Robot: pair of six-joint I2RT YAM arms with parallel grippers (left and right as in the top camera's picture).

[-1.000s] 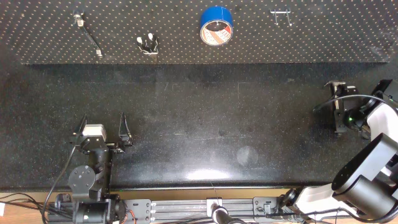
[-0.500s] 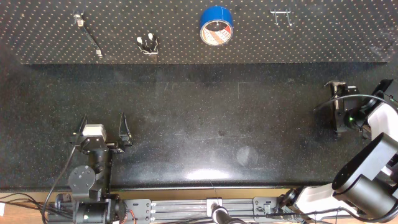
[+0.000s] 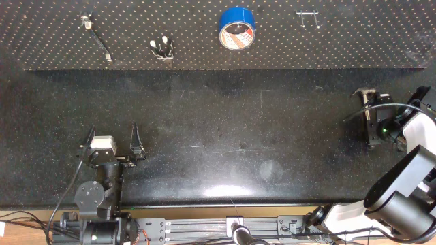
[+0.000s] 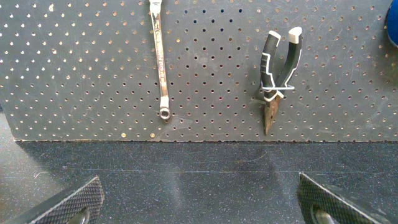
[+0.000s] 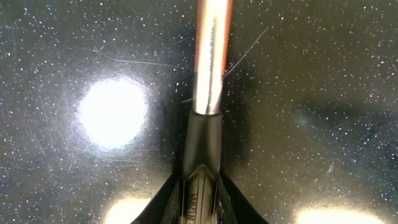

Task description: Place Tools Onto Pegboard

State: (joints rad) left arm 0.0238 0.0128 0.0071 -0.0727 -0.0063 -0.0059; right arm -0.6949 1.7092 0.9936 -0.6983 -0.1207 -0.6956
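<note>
A hammer (image 3: 368, 95) with a steel shaft (image 5: 211, 56) and a black grip is held low over the black worktop at the far right, with my right gripper (image 3: 372, 126) shut on its grip (image 5: 200, 186). My left gripper (image 3: 112, 131) rests open at the front left, nothing between its fingers (image 4: 68, 202). It faces the pegboard (image 4: 74, 68). On the pegboard (image 3: 368, 41) hang a wrench (image 3: 101, 42), black-and-white pliers (image 3: 162, 47) and a roll of blue tape (image 3: 236, 28). The wrench (image 4: 158, 56) and pliers (image 4: 277, 68) hang side by side.
A bare wire hook (image 3: 308, 18) sticks out of the pegboard right of the tape. The black worktop (image 3: 225, 116) lies between the arms and the board. Rails and cables run along the front edge.
The hammer head in my right gripper has shifted very slightly to the left. The left arm has not moved.
</note>
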